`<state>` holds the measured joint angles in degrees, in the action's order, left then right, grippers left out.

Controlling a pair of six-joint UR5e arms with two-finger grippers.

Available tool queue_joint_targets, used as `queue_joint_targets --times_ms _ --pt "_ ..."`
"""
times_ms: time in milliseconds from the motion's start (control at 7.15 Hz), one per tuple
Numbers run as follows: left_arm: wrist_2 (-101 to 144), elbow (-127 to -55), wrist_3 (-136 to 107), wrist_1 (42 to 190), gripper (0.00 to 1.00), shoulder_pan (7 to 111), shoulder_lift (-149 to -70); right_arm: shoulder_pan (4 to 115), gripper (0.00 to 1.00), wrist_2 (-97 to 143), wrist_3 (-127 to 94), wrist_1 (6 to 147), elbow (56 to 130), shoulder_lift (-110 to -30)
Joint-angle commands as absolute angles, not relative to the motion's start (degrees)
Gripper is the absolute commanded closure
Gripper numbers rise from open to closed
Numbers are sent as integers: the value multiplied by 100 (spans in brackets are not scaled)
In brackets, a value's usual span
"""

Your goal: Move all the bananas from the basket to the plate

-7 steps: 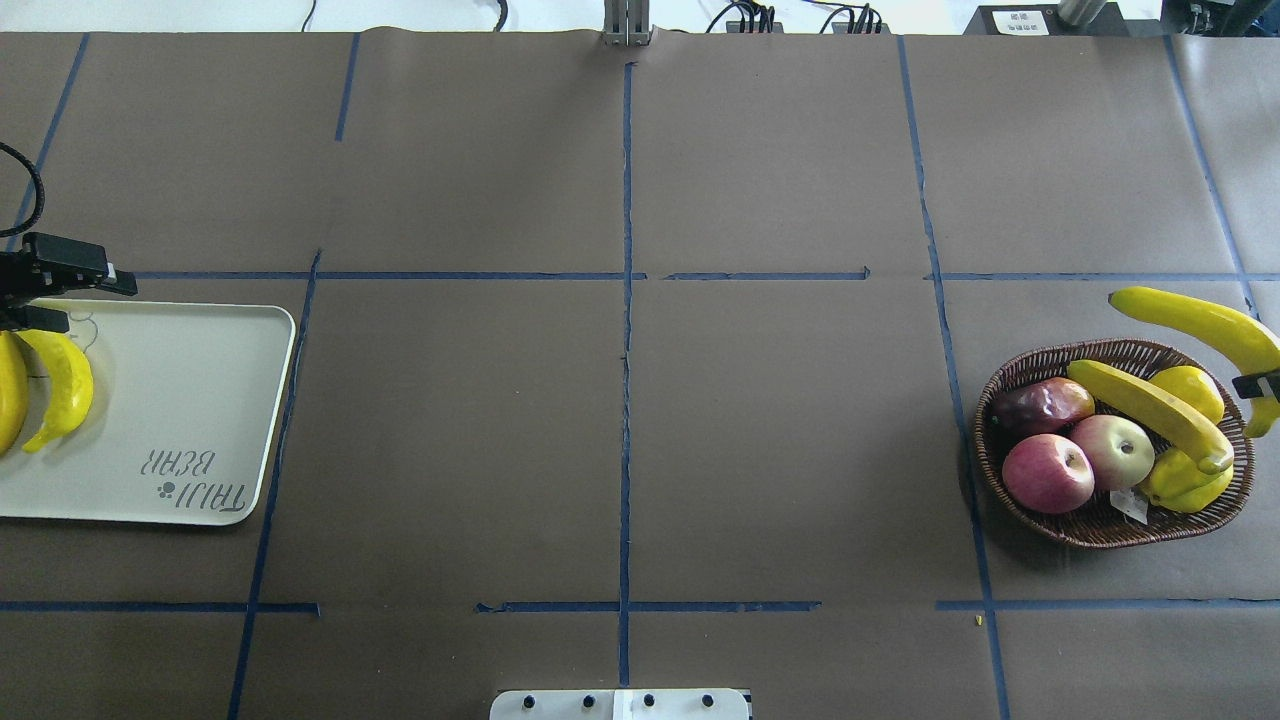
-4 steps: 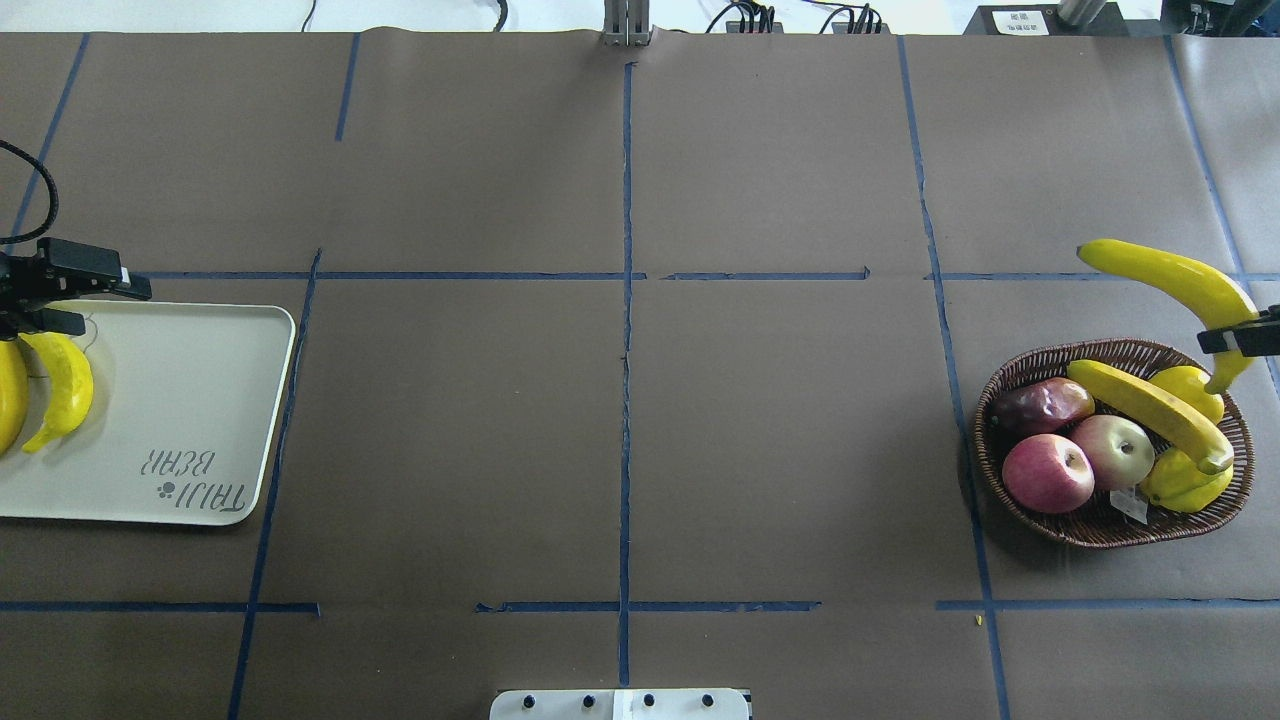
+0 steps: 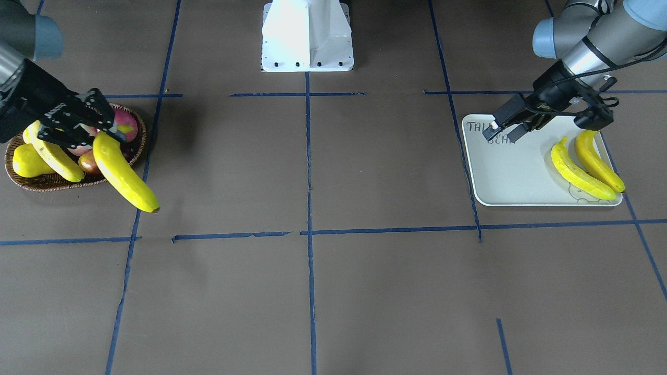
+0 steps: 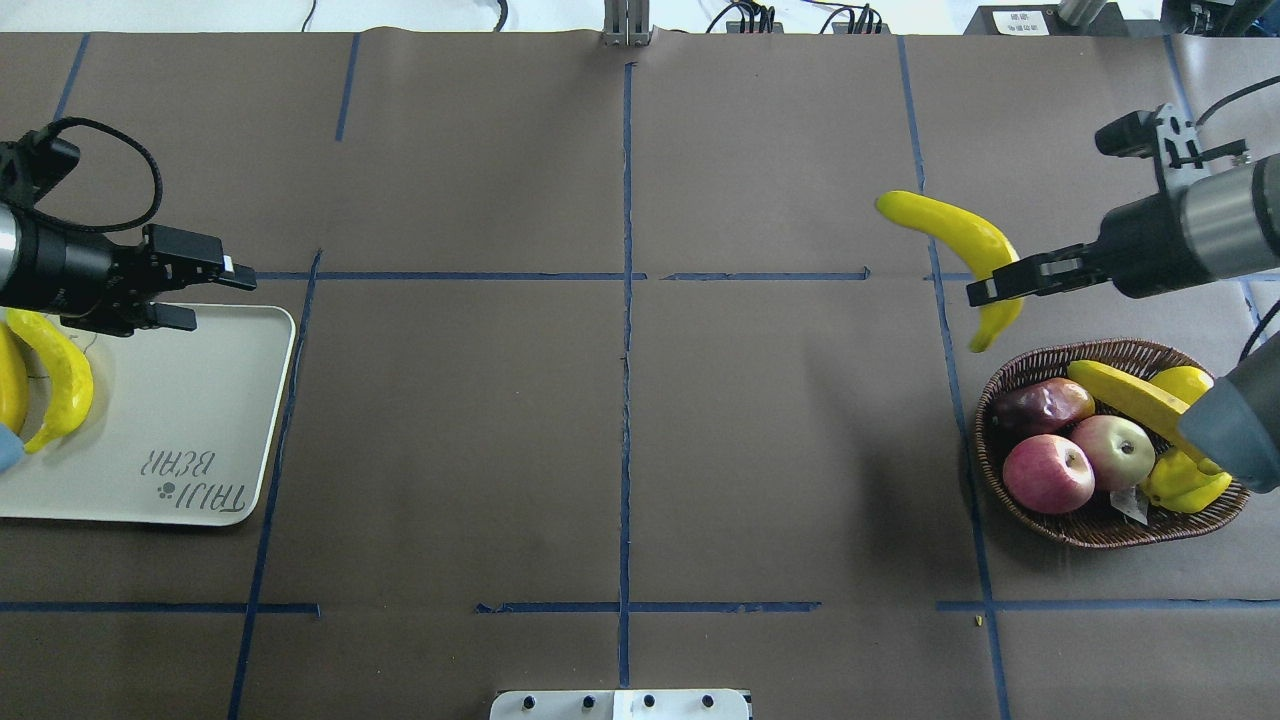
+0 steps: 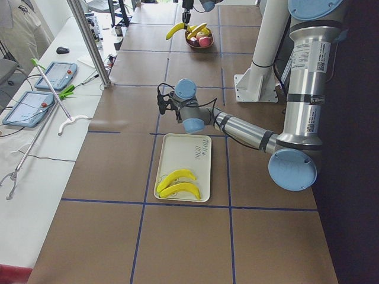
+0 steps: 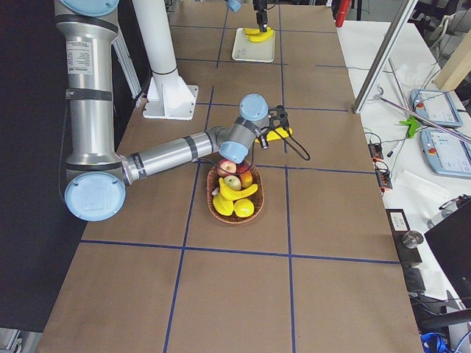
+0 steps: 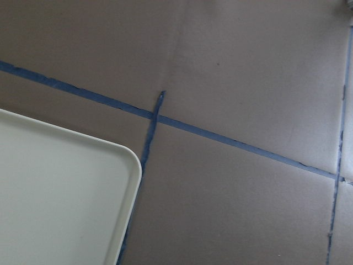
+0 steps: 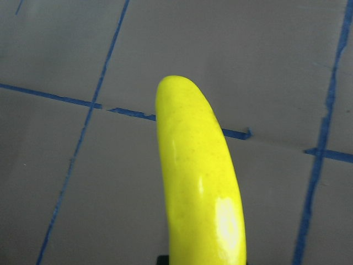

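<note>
My right gripper (image 4: 986, 289) is shut on one banana (image 4: 948, 228) and holds it in the air beyond the basket's (image 4: 1062, 530) far left rim. It shows close up in the right wrist view (image 8: 198, 187) and in the front view (image 3: 122, 174), held by the right gripper (image 3: 101, 133). Another banana (image 4: 1135, 402) lies in the basket (image 3: 47, 182). Two bananas (image 4: 62, 380) (image 3: 578, 169) lie side by side on the white plate (image 4: 180, 400). My left gripper (image 4: 215, 297) is open and empty above the plate's far right corner (image 7: 55, 193).
The basket also holds two red apples (image 4: 1047, 472), a dark red fruit (image 4: 1040, 403), a yellow pear (image 4: 1185, 480) and a small yellow fruit (image 4: 1185, 383). The robot's white base (image 3: 307, 36) stands at the near middle edge. Blue tape lines (image 4: 626, 330) cross the brown table cover.
My right gripper has carried the banana up, left and away from over the basket. My left gripper has moved right along the plate's far edge.
</note>
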<state>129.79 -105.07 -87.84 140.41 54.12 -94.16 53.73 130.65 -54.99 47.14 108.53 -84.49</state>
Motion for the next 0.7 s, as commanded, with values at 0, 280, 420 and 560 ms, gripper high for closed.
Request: queue_joint_targets --times_ms 0,280,420,560 --pt "12973 -10468 -9655 14045 0 5195 -9929 4451 99 12097 -6517 4720 10969 -7773" --pt "12964 -10407 -10577 14028 0 5028 -10508 3556 99 11045 -7047 4781 10951 -7218" --pt "12964 -10371 -10878 13993 0 4906 -10668 3229 99 10648 -7205 4807 10934 -7033" --pt "12955 -10336 -10994 13992 0 4765 -10731 2904 98 10287 -7407 4816 10907 -6849"
